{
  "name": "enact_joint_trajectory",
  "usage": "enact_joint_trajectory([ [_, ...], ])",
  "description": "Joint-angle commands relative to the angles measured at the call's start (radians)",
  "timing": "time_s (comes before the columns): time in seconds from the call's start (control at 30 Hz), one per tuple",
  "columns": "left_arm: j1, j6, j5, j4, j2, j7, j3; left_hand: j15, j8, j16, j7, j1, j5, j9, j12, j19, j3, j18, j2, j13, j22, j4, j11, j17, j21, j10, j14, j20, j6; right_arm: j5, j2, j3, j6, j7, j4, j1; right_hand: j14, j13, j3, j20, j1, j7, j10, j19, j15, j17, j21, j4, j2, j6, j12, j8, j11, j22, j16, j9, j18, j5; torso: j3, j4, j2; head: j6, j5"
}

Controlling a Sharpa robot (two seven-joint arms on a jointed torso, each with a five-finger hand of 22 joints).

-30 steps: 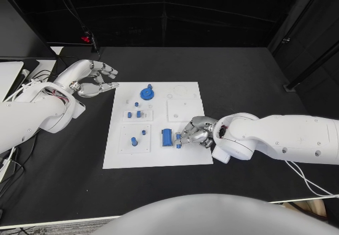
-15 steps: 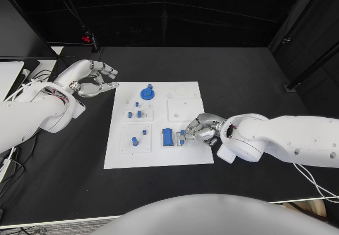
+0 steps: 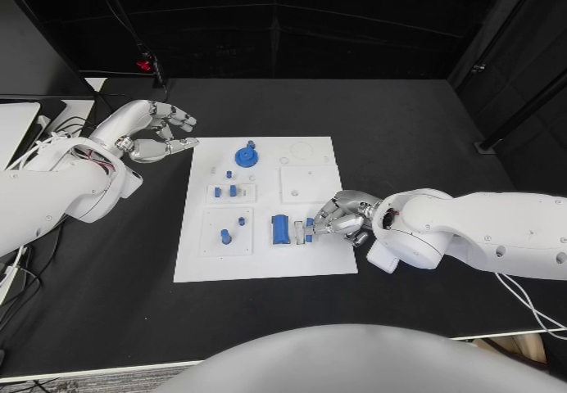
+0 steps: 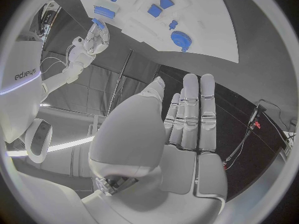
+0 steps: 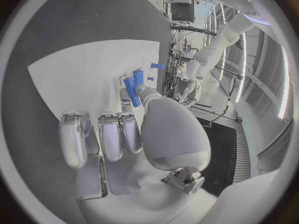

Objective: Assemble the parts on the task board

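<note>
The white task board (image 3: pixel 319 262) lies mid-table. My right hand (image 3: pixel 339 219) is over its near right part and pinches a small blue part (image 3: pixel 310 226) between thumb and a finger, right beside a larger blue block (image 3: pixel 278 228) standing in the board. The right wrist view shows that thin blue part (image 5: pixel 131 92) at the thumb tip, close to the block (image 5: pixel 138 76). My left hand (image 3: pixel 154 129) hovers off the board's far left corner, fingers apart and holding nothing; its palm (image 4: pixel 181 134) faces the board (image 4: pixel 206 30).
More blue parts sit on the board: a round gear-like piece (image 3: pixel 246 155) at the far side, small pegs (image 3: pixel 224 191) in the middle left, and another peg (image 3: pixel 224 236) nearer. Black table (image 3: pixel 401 123) surrounds the board. A cable (image 3: pixel 520 307) trails at the right.
My right hand has shifted slightly to the right with the small blue part still in its fingers. The left hand has stayed where it was.
</note>
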Motion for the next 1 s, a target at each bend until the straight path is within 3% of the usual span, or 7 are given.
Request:
enact_joint_trajectory([
  [0.03,0.002,0.004,0.005,0.001,0.0,-0.004,0.001,0.0,-0.004,-0.005,0.0,0.001,0.003,-0.001,0.005,0.009,-0.006,0.016,0.011,-0.001,0.001,0.001,-0.002,-0.001,-0.002,0.006,0.007,-0.001,0.003,-0.059,-0.001,0.0,0.053,-0.107,0.001,0.001,0.106,0.263,-0.005,-0.001,-0.003,0.003,0.102,0.104,-0.001,0.263,0.003,0.0,-0.004,0.002,0.006,0.001,-0.006,0.263,0.002,0.001,-0.007,-0.002,0.0004,-0.0013,0.0,0.0,0.004],
  [0.3,0.001,0.007,0.005,0.0,0.002,-0.006,0.001,0.0,-0.004,-0.005,0.0,0.001,0.003,-0.001,0.005,0.009,-0.006,0.016,0.011,-0.001,0.001,0.001,-0.002,-0.001,-0.002,0.006,0.007,-0.001,0.003,-0.109,0.004,0.0,0.065,-0.142,-0.001,0.001,0.106,0.263,-0.004,-0.001,0.001,0.003,0.102,0.104,-0.001,0.263,0.003,-0.002,-0.003,0.003,0.006,0.0,-0.007,0.263,0.002,0.001,-0.007,-0.004,0.0,-0.0012,0.0,0.0,0.002],
  [0.63,0.001,0.009,0.005,-0.002,0.003,-0.006,0.001,0.0,-0.004,-0.005,0.0,0.001,0.003,-0.001,0.005,0.009,-0.006,0.016,0.011,-0.001,0.001,0.001,-0.002,-0.001,-0.002,0.006,0.007,-0.001,0.003,-0.142,0.026,0.0,0.029,-0.059,-0.006,0.001,0.106,0.263,-0.005,-0.001,0.002,0.003,0.102,0.104,-0.002,0.263,0.003,-0.003,-0.003,0.004,0.006,0.0,-0.007,0.263,0.002,0.001,-0.007,-0.006,0.0008,-0.0001,0.001,0.0,0.006],
  [1.0,0.001,0.01,0.005,-0.003,0.003,-0.007,0.001,0.0,-0.004,-0.005,0.0,0.001,0.003,-0.001,0.005,0.009,-0.006,0.016,0.011,-0.001,0.001,0.001,-0.002,-0.001,-0.002,0.006,0.007,-0.001,0.003,-0.155,0.044,0.001,0.038,-0.04,-0.014,0.002,0.106,0.263,-0.015,-0.002,-0.008,0.005,0.102,0.104,-0.002,0.263,0.003,0.006,-0.007,0.006,0.006,-0.005,-0.006,0.263,0.002,0.0,-0.007,-0.014,0.0002,-0.0005,0.001,0.0,0.014],
])
